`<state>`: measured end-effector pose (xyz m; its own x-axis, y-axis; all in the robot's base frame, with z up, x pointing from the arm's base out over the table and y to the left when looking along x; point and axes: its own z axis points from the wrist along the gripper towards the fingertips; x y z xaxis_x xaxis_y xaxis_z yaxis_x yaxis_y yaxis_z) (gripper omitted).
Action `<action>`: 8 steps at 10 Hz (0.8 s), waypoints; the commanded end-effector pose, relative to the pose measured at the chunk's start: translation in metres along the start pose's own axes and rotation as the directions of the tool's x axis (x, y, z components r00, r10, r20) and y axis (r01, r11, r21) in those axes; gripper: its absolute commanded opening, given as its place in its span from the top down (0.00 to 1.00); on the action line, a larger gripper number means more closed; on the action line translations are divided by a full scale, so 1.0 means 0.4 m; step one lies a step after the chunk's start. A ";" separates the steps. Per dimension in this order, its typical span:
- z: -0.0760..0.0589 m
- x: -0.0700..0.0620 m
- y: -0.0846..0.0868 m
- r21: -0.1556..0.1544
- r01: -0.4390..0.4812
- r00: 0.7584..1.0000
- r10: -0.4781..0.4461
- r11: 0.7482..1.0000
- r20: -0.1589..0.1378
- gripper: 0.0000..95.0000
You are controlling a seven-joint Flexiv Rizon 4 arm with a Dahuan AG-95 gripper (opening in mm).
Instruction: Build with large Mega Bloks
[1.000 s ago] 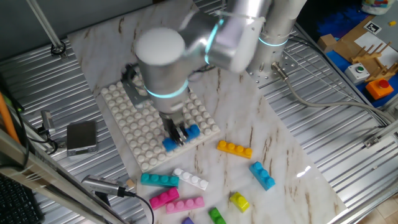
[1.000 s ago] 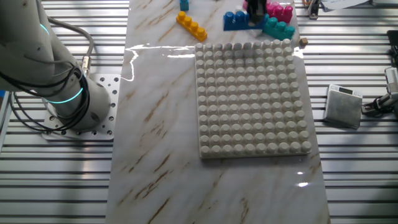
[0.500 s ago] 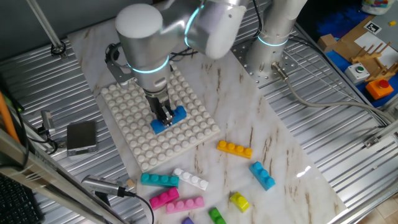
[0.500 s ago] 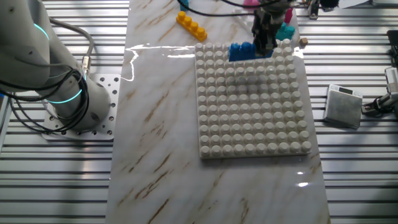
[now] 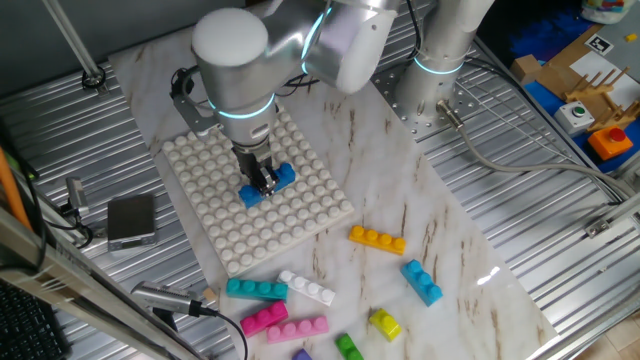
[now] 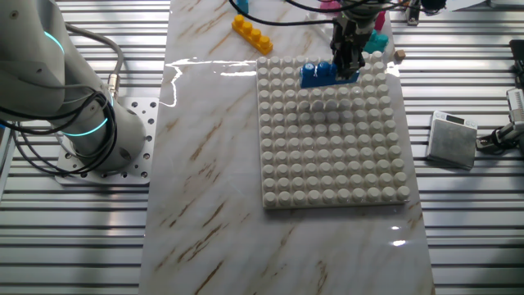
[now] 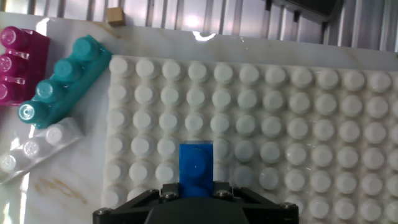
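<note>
- You have the two-finger gripper (image 5: pixel 262 182) closed on the chunky blue plastic brick (image 5: pixel 283 179), which sits between its fingers well above the big white square studded baseplate (image 5: pixel 215 215).
- In the other fixed view, the gripper (image 6: pixel 345 65) holds the blue brick (image 6: pixel 316 74) in line with the baseplate's (image 6: pixel 332 147) far rows, near the edge that faces the loose bricks.
- In the hand view, the blue brick (image 7: pixel 196 169) runs straight out from the gripper (image 7: pixel 195 193) over the white studs (image 7: pixel 275 126).
- The brick is not seated on the studs, only above them.
- The gripper body covers the brick's near end in the hand view.
- Loose bricks lie off the baseplate on the marble tabletop (image 5: pixel 380 170): teal brick (image 5: pixel 256 289), white brick (image 5: pixel 308 289), pink bricks (image 5: pixel 283 324), orange brick (image 5: pixel 377 240), light-blue brick (image 5: pixel 422 281), yellow brick (image 5: pixel 384 323).
- A green brick (image 5: pixel 348 347) is cut off at the frame's lower edge.
</note>
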<state>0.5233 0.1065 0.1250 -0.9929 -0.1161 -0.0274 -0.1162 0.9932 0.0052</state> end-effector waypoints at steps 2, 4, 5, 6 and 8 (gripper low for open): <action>0.001 -0.005 0.008 -0.021 0.028 0.999 -0.028 0.999 -0.017 1.00; -0.003 -0.001 0.007 -0.022 0.023 1.000 -0.023 1.000 -0.021 1.00; -0.004 0.001 0.006 -0.024 0.024 1.000 -0.024 0.999 -0.019 1.00; -0.004 0.001 0.006 -0.025 0.022 0.999 -0.023 0.999 -0.025 1.00; -0.004 0.001 0.006 -0.025 0.011 1.000 -0.011 1.000 -0.018 1.00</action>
<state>0.5220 0.1090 0.1273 -0.9926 -0.1209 -0.0092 -0.1211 0.9921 0.0317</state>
